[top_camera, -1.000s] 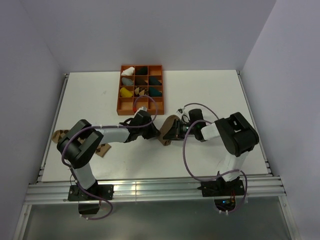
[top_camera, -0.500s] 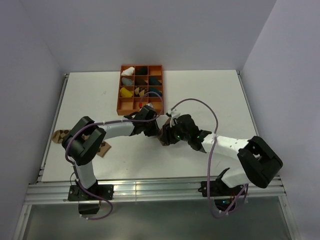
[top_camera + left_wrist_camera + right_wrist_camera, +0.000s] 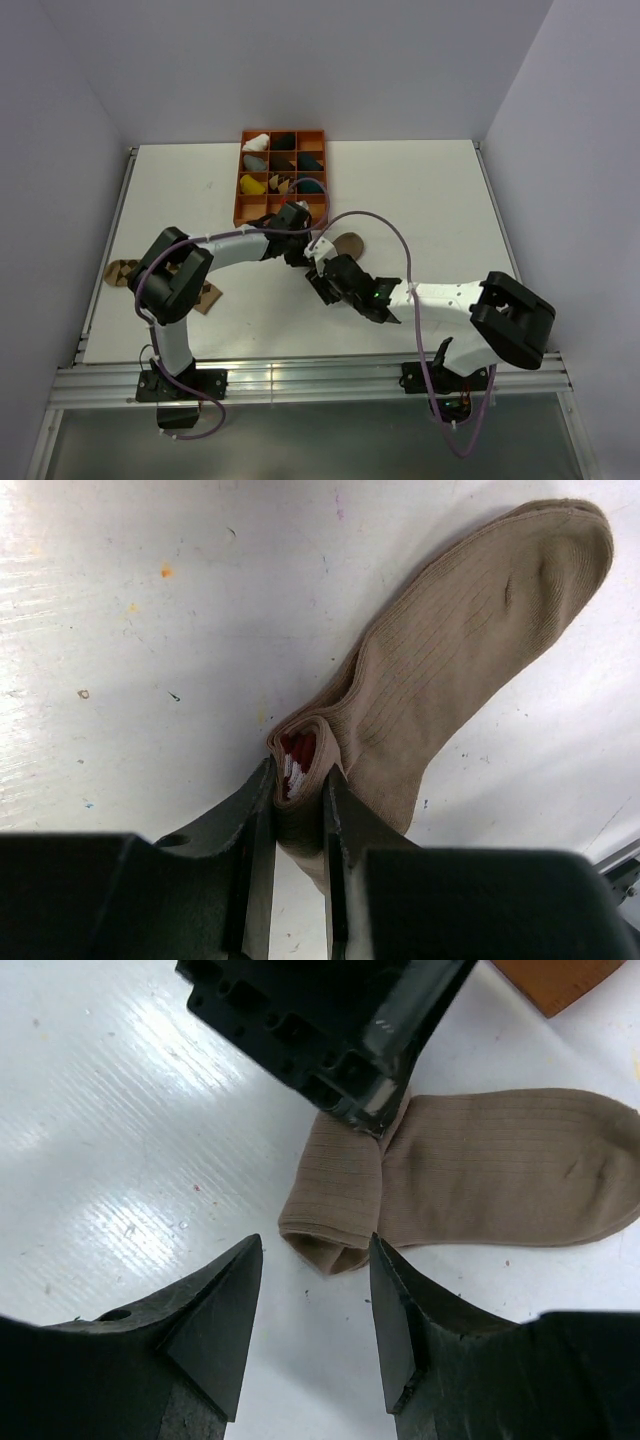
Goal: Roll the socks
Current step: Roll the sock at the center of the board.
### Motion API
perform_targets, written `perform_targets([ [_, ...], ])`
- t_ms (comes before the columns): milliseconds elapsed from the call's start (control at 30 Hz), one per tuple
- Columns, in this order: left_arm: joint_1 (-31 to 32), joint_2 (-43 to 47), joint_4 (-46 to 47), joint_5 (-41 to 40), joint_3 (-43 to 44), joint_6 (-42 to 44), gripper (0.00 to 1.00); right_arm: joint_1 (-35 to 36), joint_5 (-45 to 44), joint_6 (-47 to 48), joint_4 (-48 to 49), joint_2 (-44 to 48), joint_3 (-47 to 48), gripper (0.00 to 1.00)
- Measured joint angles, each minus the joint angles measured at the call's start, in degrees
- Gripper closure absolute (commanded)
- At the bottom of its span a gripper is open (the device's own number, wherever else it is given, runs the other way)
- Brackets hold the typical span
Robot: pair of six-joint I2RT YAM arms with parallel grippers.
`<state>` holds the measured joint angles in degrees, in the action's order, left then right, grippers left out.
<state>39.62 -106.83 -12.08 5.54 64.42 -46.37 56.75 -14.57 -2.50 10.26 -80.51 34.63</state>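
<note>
While left end effector [image 3: 298,782] clamps tan sock [image 3: 460,650], right end effector [image 3: 315,1250] gapes beside it.

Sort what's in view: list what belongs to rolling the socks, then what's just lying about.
Belongs to the job:
- tan sock, its striped cuff pinched in the left tool
- argyle sock, far left, partly hidden
- right tool, open over the tan sock's folded end

Just lying about:
- orange tray
- coloured bundles in its compartments

White table [image 3: 430,190], orange tray [image 3: 238,180] at far edge, tan sock [image 3: 347,243] mid-table, argyle sock [image 3: 122,270] near left edge
</note>
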Motion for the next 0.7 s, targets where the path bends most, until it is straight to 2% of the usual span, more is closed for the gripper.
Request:
perform_targets([
  [367, -0.5, -0.9, -1.3, 1.7, 1.3, 2.4, 0.91, 5.6, -7.7, 5.4, 0.4, -8.3, 3.1, 0.46],
  [700, -0.9, -1.0, -1.3, 2.4, 1.5, 3.3, 0.90, 6.9, -13.5, 7.5, 0.5, -14.9, 6.1, 0.48],
])
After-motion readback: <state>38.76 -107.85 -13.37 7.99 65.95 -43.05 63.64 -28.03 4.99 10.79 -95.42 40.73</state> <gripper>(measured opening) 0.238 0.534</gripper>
